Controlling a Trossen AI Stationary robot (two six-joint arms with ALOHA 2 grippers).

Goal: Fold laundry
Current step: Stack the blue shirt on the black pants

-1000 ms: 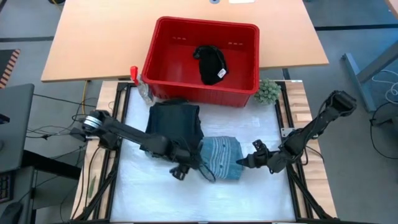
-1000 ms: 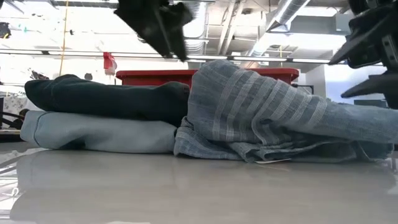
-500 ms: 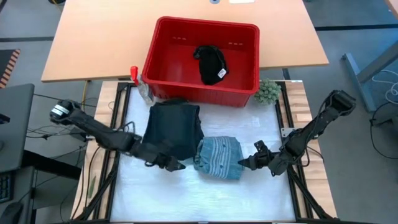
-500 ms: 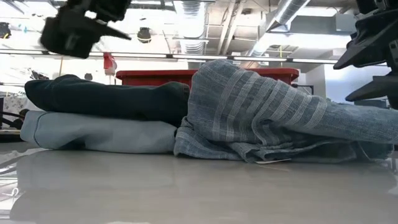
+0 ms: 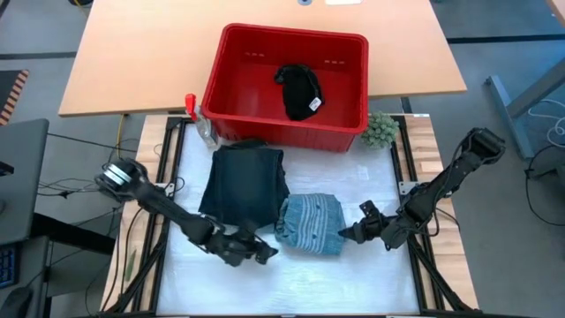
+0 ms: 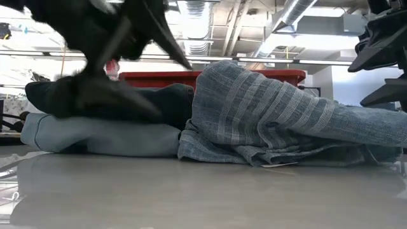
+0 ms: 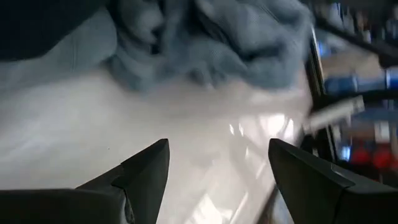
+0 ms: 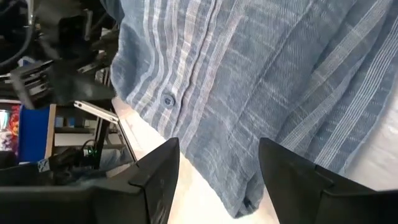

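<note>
A: What differs from half a second ago?

B: In the overhead frame the left gripper point(image 5: 256, 252) has swung from the lower edge of the dark navy garment point(image 5: 245, 183) down to the bare white table point(image 5: 291, 283), low and left of centre. In the table-level frame it has dropped from the upper left corner and now smears across the left half, in front of the stacked clothes. The right gripper point(image 5: 351, 233) has stayed put, and so has the laundry.

A: Going left to right, what lies around?

B: The navy garment lies folded at centre left, on top of a light blue garment point(image 6: 105, 137) whose edge shows beneath it in the table-level frame. Touching it on the right is the grey-blue striped shirt point(image 5: 309, 224), folded into a bundle. Up top sits the red basket point(image 5: 231, 110) holding a black garment point(image 5: 298, 90) with a white tag, and a green fuzzy ball point(image 5: 381, 129) rests just beside the basket's right corner.

A: Anything in the way?

B: The blurred left arm hides part of the navy fold at table level.

A: And the claws?

B: The left one's fingers point(image 7: 146, 171) stand well apart over bare table, empty. The right one's fingers point(image 8: 158, 177) are also spread, holding nothing, right at the striped shirt's edge; whether they touch the cloth I can't quite tell.
</note>
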